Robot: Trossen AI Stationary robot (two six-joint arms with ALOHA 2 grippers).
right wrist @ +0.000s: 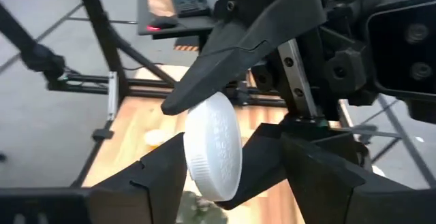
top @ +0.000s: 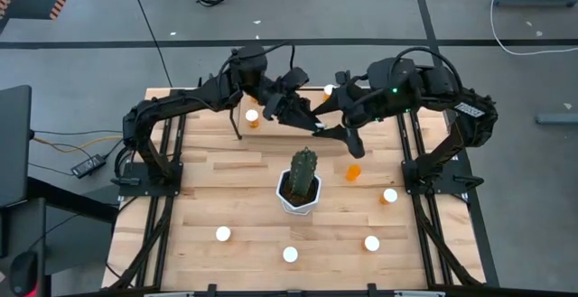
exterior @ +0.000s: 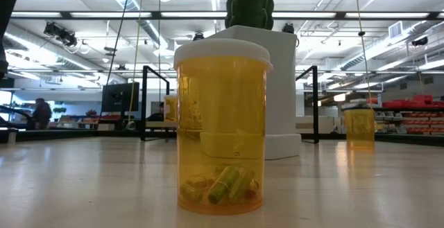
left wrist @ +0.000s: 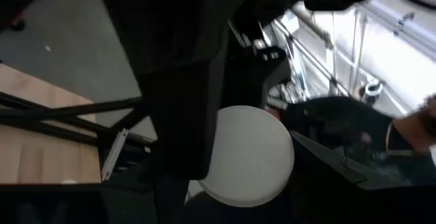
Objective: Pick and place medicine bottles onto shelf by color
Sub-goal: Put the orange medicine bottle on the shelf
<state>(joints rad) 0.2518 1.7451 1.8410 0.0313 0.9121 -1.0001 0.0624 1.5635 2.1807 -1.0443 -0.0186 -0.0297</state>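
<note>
White cap (right wrist: 213,146) between pincer fingers, both wrist views

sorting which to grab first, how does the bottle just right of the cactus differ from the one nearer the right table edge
The bottle by the cactus shows only orange from above, with no white top. The edge bottle shows a round white cap, so it stands upright, and it sits farther from the cactus. Both are small and orange.
</note>
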